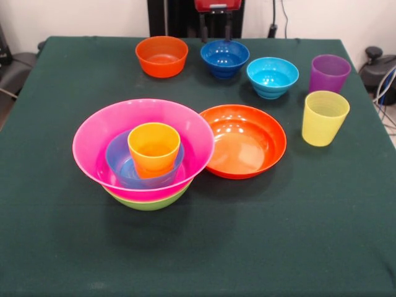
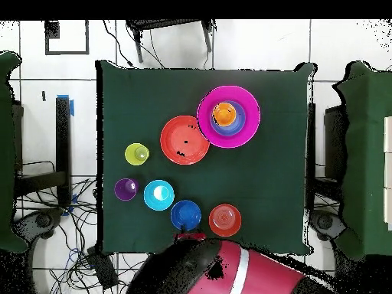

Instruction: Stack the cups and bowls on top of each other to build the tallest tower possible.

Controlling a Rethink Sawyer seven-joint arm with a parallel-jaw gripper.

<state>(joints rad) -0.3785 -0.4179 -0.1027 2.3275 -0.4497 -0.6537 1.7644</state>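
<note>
End effector (image 1: 215,28) drawn back at worktop (image 1: 55,235) edge above dark blue bowl (image 1: 224,57); fingers parted, empty. Tower (image 1: 143,154): orange cup (image 1: 153,148) in small blue bowl (image 1: 117,162), in pink bowl (image 1: 99,139), on lime green bowl (image 1: 148,202). Shallow orange bowl (image 1: 244,140) touching alongside.

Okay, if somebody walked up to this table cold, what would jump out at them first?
Most striking is the tower near the front: a big pink bowl nested in a lime green bowl, holding a small blue bowl and an orange cup. Touching its side lies a shallow orange bowl, and the claw hangs at the far edge.
</note>
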